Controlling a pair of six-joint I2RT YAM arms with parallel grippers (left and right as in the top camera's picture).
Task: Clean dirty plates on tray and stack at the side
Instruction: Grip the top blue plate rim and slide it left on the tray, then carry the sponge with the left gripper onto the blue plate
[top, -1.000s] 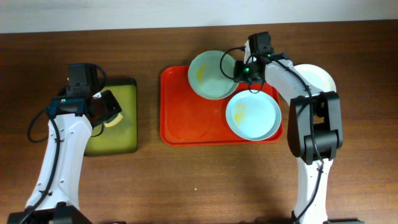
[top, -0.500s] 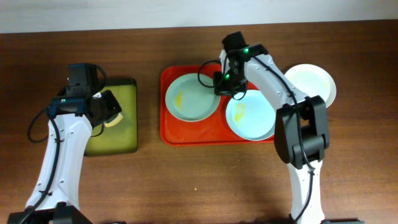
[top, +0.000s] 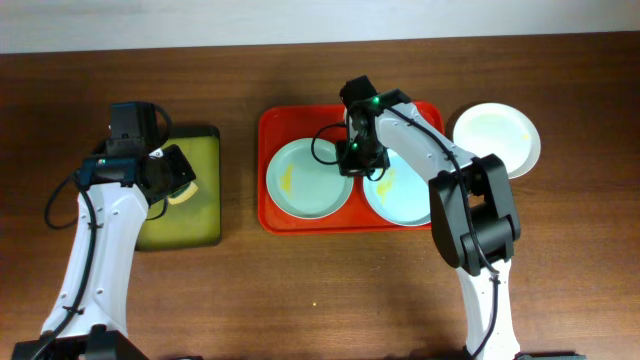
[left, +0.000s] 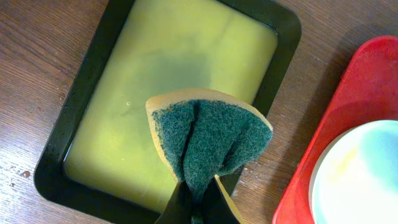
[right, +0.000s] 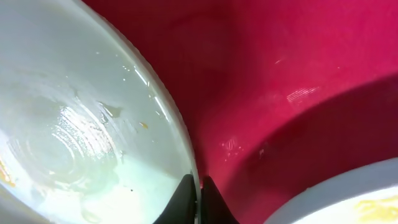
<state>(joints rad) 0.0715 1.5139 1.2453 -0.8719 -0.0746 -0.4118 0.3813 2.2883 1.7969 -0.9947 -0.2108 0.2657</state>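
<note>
Two smeared plates (top: 405, 195) now lie flat in the red tray (top: 283, 128) at frame centre; the left plate (top: 300, 182), its rim pinched by the right gripper (top: 352, 163), has slid down from the tray's top edge, within scrubbing reach. At frame left, the left gripper (top: 172, 178) clamps the sponge (left: 208, 140).

left gripper (left: 198, 199): pinched at its tips, a sponge (left: 208, 134) with a coarse, fibrous green scouring face on smooth yellow foam. beyond it, a small tray (left: 289, 34) with a matt black rim and a dull yellow-green floor, on a table (left: 37, 37) of brown grained wood, faintly satin. right gripper (right: 197, 186): at its tips, a pale blue-green plate (right: 74, 124), smooth, glossy, wet-streaked. alongside, the red tray (right: 280, 74), smooth plastic with soft highlights and fine scuffs.
</note>
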